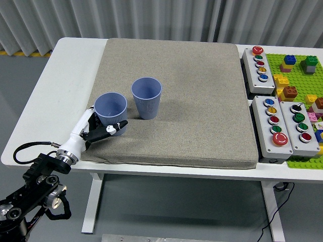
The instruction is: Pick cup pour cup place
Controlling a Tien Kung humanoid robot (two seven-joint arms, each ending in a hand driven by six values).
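Two blue ribbed cups, upright, open mouths up, on grey mat. Left cup [111,112] near mat's left near corner, left hand [99,129] open at its lower wall. Second cup [146,97] just right of it, slightly farther, apart. Grey mat [202,101] on white worktop [60,96]. Right of mat: three button boxes [260,64], green brick baseplate [303,75] with coloured bricks.

White table in a curtained room
Pleated grey curtains [151,17] hang behind the white rectangular table [55,96]; grey floor [15,85] lies beneath it.
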